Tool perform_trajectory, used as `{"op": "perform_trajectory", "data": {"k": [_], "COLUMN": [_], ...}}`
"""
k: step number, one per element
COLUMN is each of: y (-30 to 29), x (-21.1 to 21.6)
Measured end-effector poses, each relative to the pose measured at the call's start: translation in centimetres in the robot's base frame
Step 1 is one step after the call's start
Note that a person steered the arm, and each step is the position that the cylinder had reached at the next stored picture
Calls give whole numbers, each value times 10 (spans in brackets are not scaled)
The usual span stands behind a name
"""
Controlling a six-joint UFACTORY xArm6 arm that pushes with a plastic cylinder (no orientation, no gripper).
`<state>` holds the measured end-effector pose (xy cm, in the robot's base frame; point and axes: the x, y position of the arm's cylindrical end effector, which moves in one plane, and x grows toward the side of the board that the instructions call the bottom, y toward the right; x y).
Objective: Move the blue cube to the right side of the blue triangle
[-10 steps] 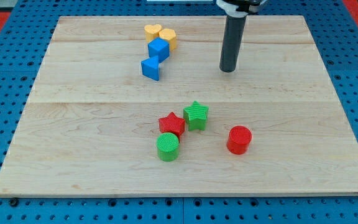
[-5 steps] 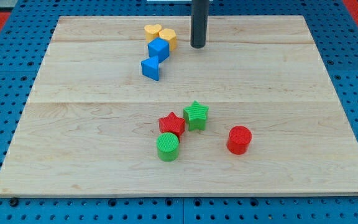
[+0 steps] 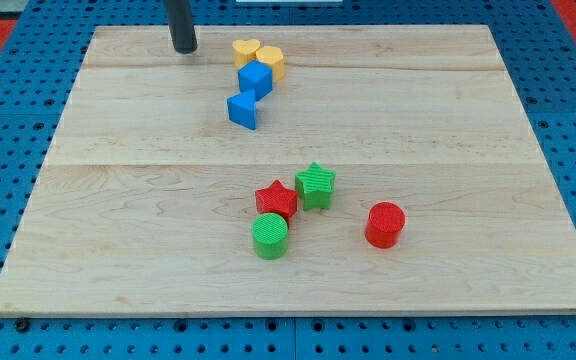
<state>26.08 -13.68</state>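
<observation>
The blue cube [image 3: 255,79] sits near the board's top centre, one corner turned toward the view's bottom (no long axis shows), touching the blue triangle [image 3: 242,110] below-left, a yellow heart [image 3: 246,50] and a yellow hexagon-like block [image 3: 271,61] above. The rod's tip [image 3: 184,49] stands apart at the view's upper left; there is no claw.
</observation>
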Motion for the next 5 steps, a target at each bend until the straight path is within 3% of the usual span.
{"op": "perform_trajectory", "data": {"k": [1, 3, 5], "y": [58, 87, 151], "x": [44, 29, 55]}}
